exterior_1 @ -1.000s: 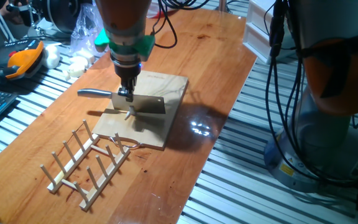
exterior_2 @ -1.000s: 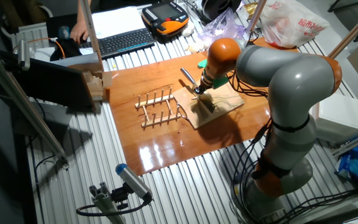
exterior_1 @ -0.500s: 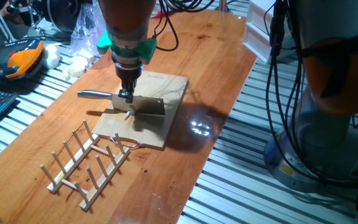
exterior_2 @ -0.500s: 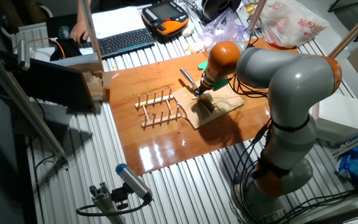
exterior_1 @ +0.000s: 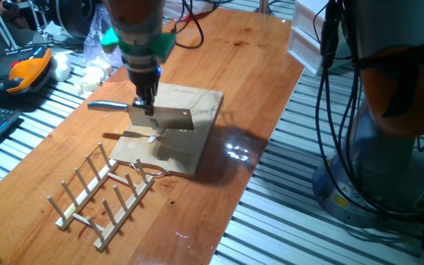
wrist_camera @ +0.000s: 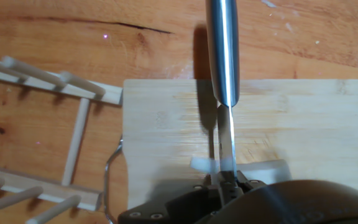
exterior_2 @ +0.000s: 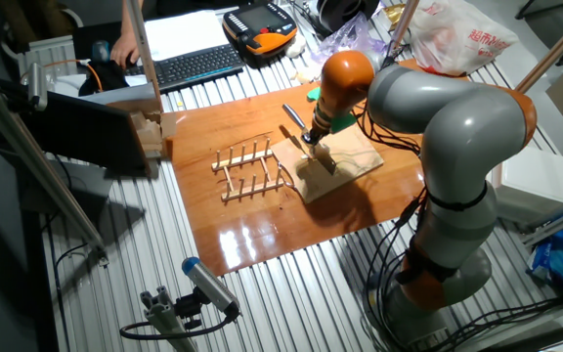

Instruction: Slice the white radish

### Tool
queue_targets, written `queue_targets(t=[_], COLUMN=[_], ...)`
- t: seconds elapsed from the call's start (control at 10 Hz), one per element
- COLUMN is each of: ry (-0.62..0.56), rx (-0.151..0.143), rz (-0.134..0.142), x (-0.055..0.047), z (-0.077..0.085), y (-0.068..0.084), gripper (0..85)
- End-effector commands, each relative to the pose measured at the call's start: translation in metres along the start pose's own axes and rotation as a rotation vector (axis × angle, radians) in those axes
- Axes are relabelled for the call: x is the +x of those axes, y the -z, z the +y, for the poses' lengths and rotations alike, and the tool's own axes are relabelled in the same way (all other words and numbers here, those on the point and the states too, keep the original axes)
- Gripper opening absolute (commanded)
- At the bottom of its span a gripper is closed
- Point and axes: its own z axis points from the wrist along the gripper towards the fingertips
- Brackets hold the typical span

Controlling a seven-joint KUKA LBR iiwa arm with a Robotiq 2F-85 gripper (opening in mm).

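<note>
One gripper [exterior_1: 147, 105] is clamped on a cleaver [exterior_1: 169, 118] at the junction of handle and blade, holding it level above the wooden cutting board [exterior_1: 197, 143] (blade edge downward, clear of the surface). Small white radish [exterior_1: 153, 138] pieces lie on the board directly beneath the blade; in the hand view they appear as pale bits [wrist_camera: 205, 165] beside the blade. Near the board's corner stands a wooden peg rack [exterior_1: 101, 190].
</note>
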Motion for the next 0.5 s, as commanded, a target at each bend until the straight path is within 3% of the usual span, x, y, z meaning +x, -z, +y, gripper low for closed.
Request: queue_targets(t=[0.0,0.4], ry=[0.004,0.023], rx=[0.000,-0.003], rz=[0.000,0.010], x=[0.000,-0.004], z=[-0.002,-0.013], y=[0.001,0.006], gripper=[0.0,0.0])
